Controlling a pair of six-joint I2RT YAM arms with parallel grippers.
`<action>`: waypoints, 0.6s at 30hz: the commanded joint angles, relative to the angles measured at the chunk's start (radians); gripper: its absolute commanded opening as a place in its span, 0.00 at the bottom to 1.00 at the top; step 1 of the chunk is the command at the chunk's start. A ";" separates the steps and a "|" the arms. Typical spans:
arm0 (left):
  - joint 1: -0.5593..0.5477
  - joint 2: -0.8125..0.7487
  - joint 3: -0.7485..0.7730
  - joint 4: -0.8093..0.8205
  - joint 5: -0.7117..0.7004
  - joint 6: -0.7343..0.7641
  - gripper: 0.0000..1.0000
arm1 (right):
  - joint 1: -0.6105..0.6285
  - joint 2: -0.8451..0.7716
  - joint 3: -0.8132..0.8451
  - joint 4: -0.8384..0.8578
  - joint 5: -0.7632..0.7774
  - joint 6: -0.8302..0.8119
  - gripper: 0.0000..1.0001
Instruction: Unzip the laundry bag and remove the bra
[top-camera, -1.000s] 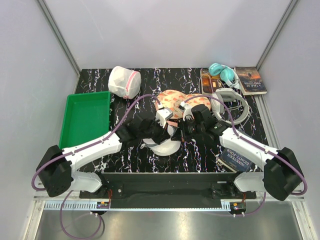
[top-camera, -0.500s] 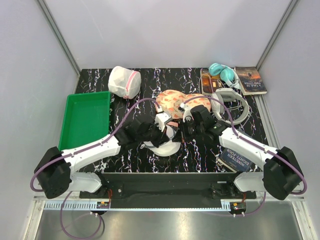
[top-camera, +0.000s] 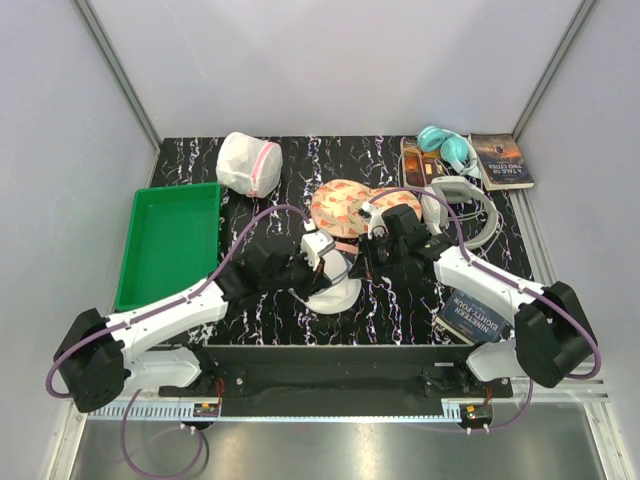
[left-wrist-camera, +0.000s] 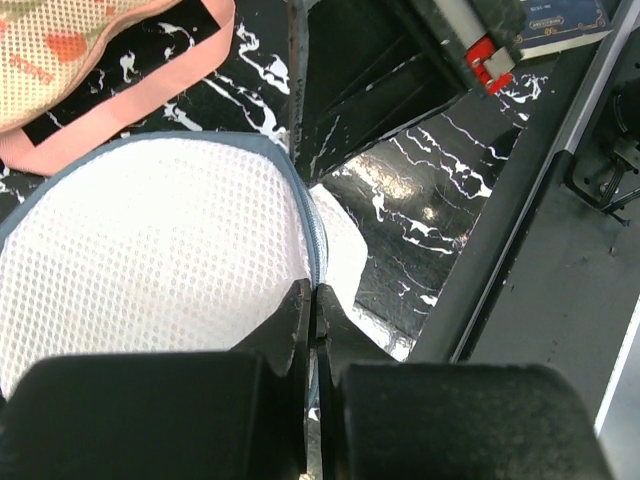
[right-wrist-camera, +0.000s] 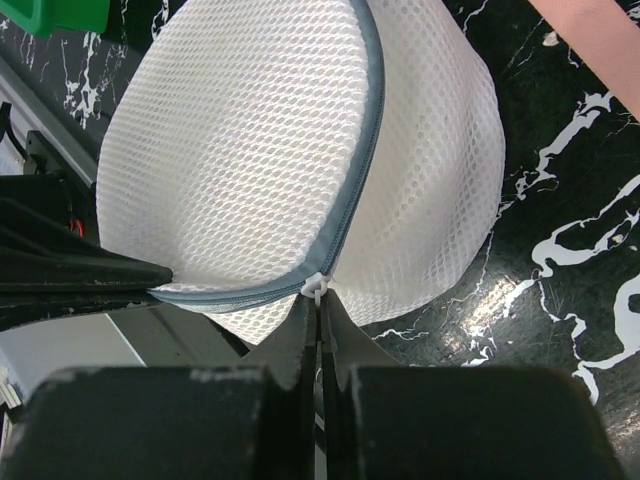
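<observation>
The laundry bag (top-camera: 335, 293) is a round white mesh pouch with a grey zip band, lying on the black marbled table between both arms. My left gripper (top-camera: 322, 268) is shut on the grey zip band (left-wrist-camera: 318, 245) at the bag's rim (left-wrist-camera: 150, 260). From the other side, my right gripper (top-camera: 362, 265) is shut on the white zip pull (right-wrist-camera: 318, 287) of the bag (right-wrist-camera: 280, 150). The left gripper's fingers (right-wrist-camera: 80, 275) show at the bag's left edge in the right wrist view. The zip looks closed along the stretch that shows. The bra is hidden.
A pink-orange floral two-cup item (top-camera: 345, 205) with a pink strap (left-wrist-camera: 150, 90) lies just behind the bag. A green tray (top-camera: 170, 240) stands at the left, a pink-trimmed mesh pouch (top-camera: 248, 163) at the back. Headphones (top-camera: 447, 147) and books (top-camera: 500, 160) sit back right; another book (top-camera: 472, 318) lies near right.
My left arm has moved slightly left and to the front and its gripper has closed on the bag's zip band. The right gripper has stayed shut at the zip pull and shifted slightly right.
</observation>
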 joint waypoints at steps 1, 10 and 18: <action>-0.003 -0.046 -0.007 -0.023 0.001 -0.013 0.14 | -0.025 -0.014 0.041 0.004 -0.013 -0.042 0.00; -0.003 -0.054 0.082 -0.005 -0.049 -0.071 0.69 | 0.006 -0.089 0.004 0.004 -0.054 -0.021 0.00; -0.003 0.041 0.145 0.038 -0.065 -0.104 0.69 | 0.057 -0.101 0.009 0.003 -0.047 0.001 0.00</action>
